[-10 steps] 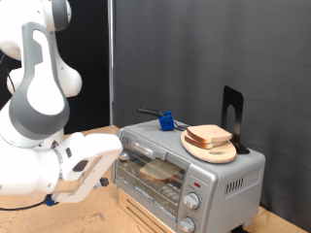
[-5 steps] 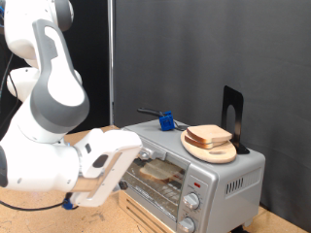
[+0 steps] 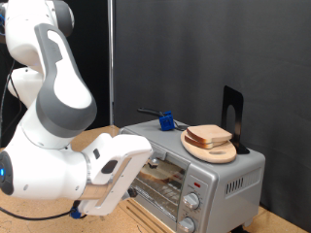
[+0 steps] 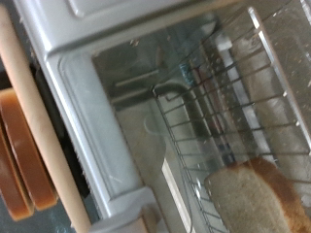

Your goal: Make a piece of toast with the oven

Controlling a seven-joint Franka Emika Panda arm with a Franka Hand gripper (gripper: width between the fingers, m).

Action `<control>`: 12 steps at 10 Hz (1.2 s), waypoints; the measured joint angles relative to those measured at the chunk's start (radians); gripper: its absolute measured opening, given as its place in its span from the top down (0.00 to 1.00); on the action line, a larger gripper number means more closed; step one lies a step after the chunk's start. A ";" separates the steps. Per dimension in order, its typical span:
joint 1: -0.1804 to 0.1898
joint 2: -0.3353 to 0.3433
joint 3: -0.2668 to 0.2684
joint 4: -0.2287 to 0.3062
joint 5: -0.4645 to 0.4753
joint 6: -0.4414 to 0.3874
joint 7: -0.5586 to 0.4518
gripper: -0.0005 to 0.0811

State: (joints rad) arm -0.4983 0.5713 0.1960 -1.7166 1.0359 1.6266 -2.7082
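The silver-grey oven (image 3: pixel 231 177) stands on the wooden table at the exterior view's lower right. One piece of toast (image 3: pixel 167 175) lies on the wire rack (image 4: pixel 225 107) inside; the wrist view shows it as a pale slice (image 4: pixel 259 200) deep in the cavity. More bread slices (image 3: pixel 209 135) sit on a round wooden plate (image 3: pixel 214 153) on the oven's roof, seen edge-on in the wrist view as the plate (image 4: pixel 35 126) and slices (image 4: pixel 19 160). My gripper (image 3: pixel 142 167) is right at the oven's front opening, its fingertips showing past the white hand's edge.
On the oven roof there are also a small blue object (image 3: pixel 166 121) and a black upright stand (image 3: pixel 231 115). Knobs (image 3: pixel 192 202) run down the oven's front. A black curtain backs the scene. My bulky arm fills the exterior view's left.
My arm has swung from the exterior view's left towards the oven, bringing the hand up to its front opening and covering part of the glass front.
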 joint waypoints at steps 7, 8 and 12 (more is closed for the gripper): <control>-0.008 -0.025 0.021 -0.031 -0.077 -0.027 0.065 0.16; -0.008 -0.025 0.024 -0.029 -0.067 -0.027 0.057 0.16; -0.008 0.037 0.058 0.102 0.008 0.041 0.017 0.16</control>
State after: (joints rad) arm -0.5065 0.6078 0.2538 -1.6145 1.0436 1.6676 -2.6911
